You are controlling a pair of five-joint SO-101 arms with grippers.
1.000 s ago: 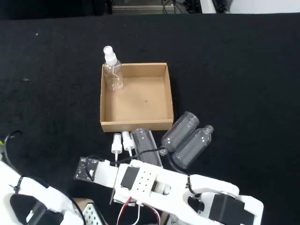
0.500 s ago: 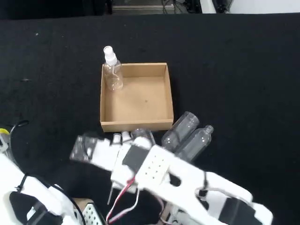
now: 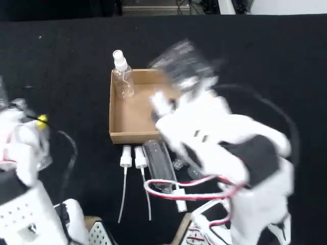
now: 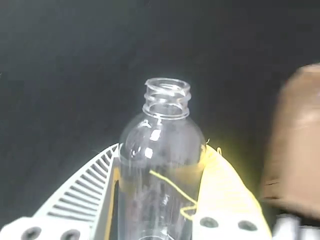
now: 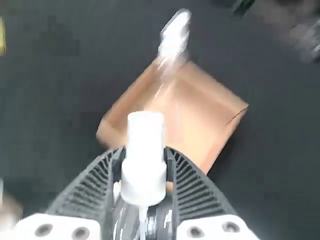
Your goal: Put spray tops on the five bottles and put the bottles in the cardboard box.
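**Both grippers loaded: a bare bottle on the left, a spray top on the right**

The left gripper (image 4: 162, 155) is clamped round a clear bottle (image 4: 167, 100) whose threaded neck is uncapped, over the left side of the worktop (image 3: 265, 61). The right gripper (image 5: 144, 150) pinches a white spray top (image 5: 145, 130) between its ribbed fingers, above the cardboard box (image 3: 148, 137), which sits near the worktop's middle. A capped bottle (image 3: 122, 81) stands upright in the box's far left corner. Just in front of the box's near wall, two loose spray tops (image 3: 125, 155) lie side by side, their tubes pointing toward the near edge. Just to their right is a lying bottle (image 3: 157, 158) with no cap. More clear plastic shows under the right arm (image 3: 225, 138), too hidden to count.
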